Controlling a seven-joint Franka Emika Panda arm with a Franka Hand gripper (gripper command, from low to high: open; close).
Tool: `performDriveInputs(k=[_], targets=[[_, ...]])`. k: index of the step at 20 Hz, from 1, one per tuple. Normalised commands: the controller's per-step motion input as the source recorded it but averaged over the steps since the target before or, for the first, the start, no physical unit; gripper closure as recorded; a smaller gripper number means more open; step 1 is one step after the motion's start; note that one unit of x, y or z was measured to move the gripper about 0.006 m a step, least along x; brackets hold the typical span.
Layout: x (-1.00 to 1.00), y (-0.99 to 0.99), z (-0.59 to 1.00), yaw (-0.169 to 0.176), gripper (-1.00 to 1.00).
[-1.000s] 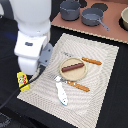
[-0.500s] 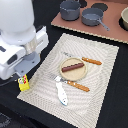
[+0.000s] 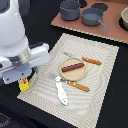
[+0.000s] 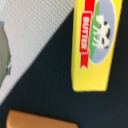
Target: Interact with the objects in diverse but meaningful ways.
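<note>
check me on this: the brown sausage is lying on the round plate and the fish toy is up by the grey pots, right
Not quite. The sausage does lie on the round plate, but in the exterior view the fish toy lies on the placemat below the plate, far from the grey pots.

The arm (image 3: pixel 17 37) was covered in smooth white, rounded casing, broad and cylindrical in its upper link. A dark grey band was seen around the wrist joint, below which a flat, boxy white housing (image 3: pixel 27 64) was mounted.
</note>
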Motion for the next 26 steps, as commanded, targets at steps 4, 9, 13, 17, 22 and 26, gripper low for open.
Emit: performDriveInputs(k=[4, 9, 13, 17, 22, 26], targets=[[-0.44, -0.14, -0.46, -0.079, -1.00], [-0.64, -0.17, -0.15, -0.076, -1.00], [-0.57, -0.13, 0.03, -0.068, -1.00], [-0.15, 0.00, -0.53, -0.045, -1.00], [0.00, 0.05, -0.64, -0.023, -1.00], [0.00, 0.07, -0.55, -0.010, 1.00]])
